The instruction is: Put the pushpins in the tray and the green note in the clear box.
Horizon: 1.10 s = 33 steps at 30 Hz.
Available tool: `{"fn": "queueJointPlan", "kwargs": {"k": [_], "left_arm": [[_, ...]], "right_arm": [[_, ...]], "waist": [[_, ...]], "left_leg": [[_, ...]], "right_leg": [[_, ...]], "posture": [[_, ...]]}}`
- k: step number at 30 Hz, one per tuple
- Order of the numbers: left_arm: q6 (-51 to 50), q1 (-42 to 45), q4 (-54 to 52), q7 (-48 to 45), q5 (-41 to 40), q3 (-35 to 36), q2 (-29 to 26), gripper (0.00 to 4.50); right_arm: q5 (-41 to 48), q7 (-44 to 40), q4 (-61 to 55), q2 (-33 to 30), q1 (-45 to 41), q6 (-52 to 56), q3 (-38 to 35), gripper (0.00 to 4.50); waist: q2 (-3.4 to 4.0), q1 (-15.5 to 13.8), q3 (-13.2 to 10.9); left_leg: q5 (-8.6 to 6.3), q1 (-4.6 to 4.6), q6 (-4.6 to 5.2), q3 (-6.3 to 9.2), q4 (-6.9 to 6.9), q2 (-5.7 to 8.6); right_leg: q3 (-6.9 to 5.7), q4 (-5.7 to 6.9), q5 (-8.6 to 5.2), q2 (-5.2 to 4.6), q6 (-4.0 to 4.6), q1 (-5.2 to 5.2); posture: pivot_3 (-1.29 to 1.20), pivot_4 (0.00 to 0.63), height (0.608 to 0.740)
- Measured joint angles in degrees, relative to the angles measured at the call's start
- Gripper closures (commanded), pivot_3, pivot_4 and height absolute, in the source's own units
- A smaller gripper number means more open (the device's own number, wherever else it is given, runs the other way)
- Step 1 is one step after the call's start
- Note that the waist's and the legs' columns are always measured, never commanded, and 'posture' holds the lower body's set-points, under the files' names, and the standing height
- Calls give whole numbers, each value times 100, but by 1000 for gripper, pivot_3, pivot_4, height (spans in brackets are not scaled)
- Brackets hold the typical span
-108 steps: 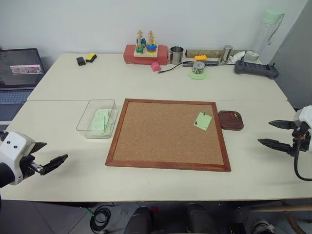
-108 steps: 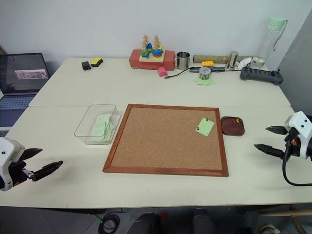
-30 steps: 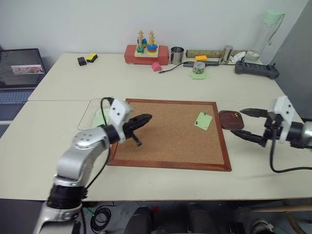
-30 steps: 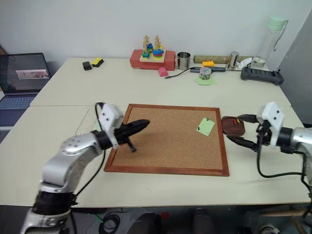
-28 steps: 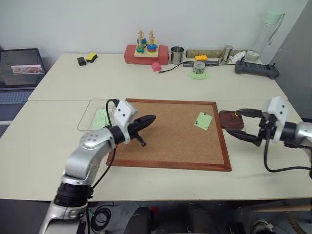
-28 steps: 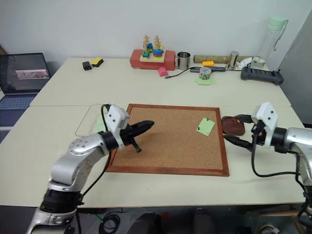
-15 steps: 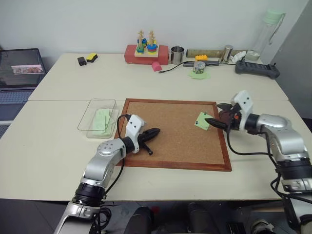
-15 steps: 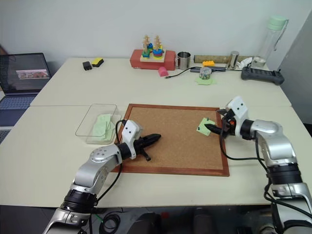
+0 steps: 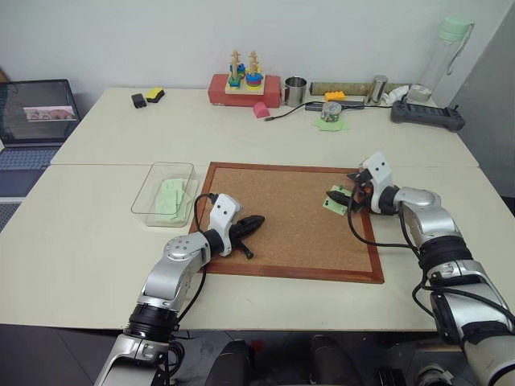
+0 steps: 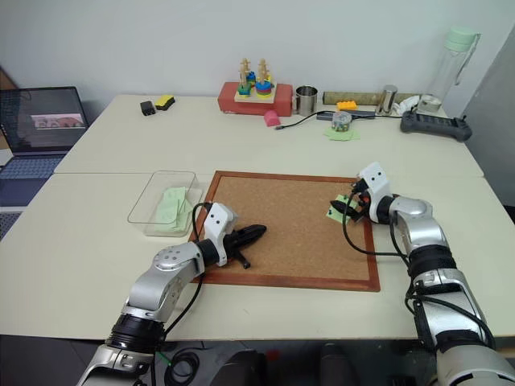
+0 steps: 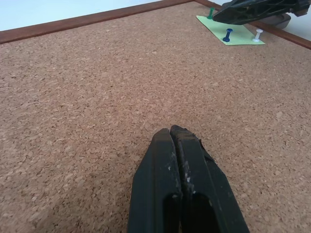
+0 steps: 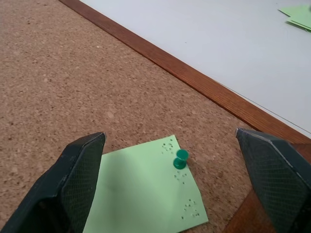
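Observation:
The green note (image 12: 141, 199) lies near the right edge of the cork board (image 9: 282, 217). It is pinned by a green pushpin (image 12: 181, 158); the left wrist view also shows a blue pushpin (image 11: 227, 35) and a white pushpin (image 11: 257, 34) in it. My right gripper (image 12: 170, 137) stands open just above the note's upper corner, its fingers either side of the green pin. My left gripper (image 9: 256, 222) is shut with nothing in it, low over the board's left part. The clear box (image 9: 153, 181) sits left of the board with pale green sheets (image 9: 168, 198) inside. My right hand hides the tray.
Along the table's far edge stand a red toy base with stacking rings (image 9: 241, 84), a metal cup (image 9: 294, 90), a clear bottle (image 9: 445, 56) and a black controller (image 9: 424, 115). A laptop (image 9: 32, 108) sits at the far left.
My right gripper has swung in from beside the tray to the green note, still open. My left gripper, shut, has sunk lower over the cork board.

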<state>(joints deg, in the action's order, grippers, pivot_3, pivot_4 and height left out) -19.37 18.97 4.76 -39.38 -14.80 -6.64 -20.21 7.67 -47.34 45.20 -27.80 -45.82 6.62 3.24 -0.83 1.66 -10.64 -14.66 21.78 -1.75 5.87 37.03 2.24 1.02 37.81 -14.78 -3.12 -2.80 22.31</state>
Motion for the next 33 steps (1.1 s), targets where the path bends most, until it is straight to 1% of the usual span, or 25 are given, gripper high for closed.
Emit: {"fn": "queueJointPlan", "kwargs": {"k": [1, 2, 9, 15, 16, 18, 20, 29, 33], "left_arm": [[-4, -4, -1, 0, 7, 10, 2, 4500], [-8, -7, -2, 1, 10, 15, 3, 4500], [-19, -7, -4, 0, 20, 27, 19, 4500], [-21, -1, -3, -7, 55, 24, 22, 4500], [-21, -1, -3, -9, 60, 24, 22, 4500], [-23, 0, -2, -10, 68, 24, 22, 4500], [-24, 1, -2, -11, 72, 24, 22, 4500], [-15, -8, 0, -11, 112, 4, 40, 4500], [-14, -11, 8, -7, 143, -16, 59, 4500]], "right_arm": [[0, -14, 31, 2, 0, -29, -2, 754], [0, -24, 65, 6, -5, -66, -4, 899], [10, -121, 237, 48, -8, -258, -41, 2406], [-91, 6, 462, 71, -11, -469, -46, 3418], [-140, 31, 502, 71, -12, -494, -46, 3668], [-192, 73, 533, 74, -12, -584, -46, 3988], [-194, 94, 571, 82, -16, -644, -50, 4453], [-187, 7, 550, 105, 7, -690, -184, 4479], [-113, -57, 373, 106, 67, -543, -283, 4479]], "waist": [[0, 2, 0], [0, 5, 0], [1, 8, 1], [2, 6, 1], [2, 7, 1], [2, 7, 1], [2, 7, 1], [3, 9, 1], [6, 6, 3]], "left_leg": [[0, -1, 0, 1, 0, 0], [0, -1, 0, 0, 0, 0], [0, -2, 0, 3, 0, 0], [1, -2, 0, 9, 0, 1], [1, -2, 0, 8, 0, 1], [1, -2, 0, 9, 0, 1], [1, -2, 0, 9, 0, 1], [2, -2, 0, 11, 0, 1], [2, -2, 0, 12, -1, 0]], "right_leg": [[0, 1, 0, 0, 0, 0], [1, 2, 0, 0, 0, 0], [2, 4, 0, 0, 0, 0], [2, 4, 0, 0, 0, 0], [2, 4, 0, 0, 0, 0], [1, 5, 0, 0, 0, 0], [2, 5, 0, 0, 0, 0], [2, 6, 0, 0, 0, 0], [1, 5, 0, 0, 0, 0]], "posture": [[0, 150, 740], [0, 150, 740], [0, 150, 740], [0, 150, 740], [0, 150, 740], [0, 150, 740], [0, 150, 740], [0, 150, 740], [0, 150, 740]]}}
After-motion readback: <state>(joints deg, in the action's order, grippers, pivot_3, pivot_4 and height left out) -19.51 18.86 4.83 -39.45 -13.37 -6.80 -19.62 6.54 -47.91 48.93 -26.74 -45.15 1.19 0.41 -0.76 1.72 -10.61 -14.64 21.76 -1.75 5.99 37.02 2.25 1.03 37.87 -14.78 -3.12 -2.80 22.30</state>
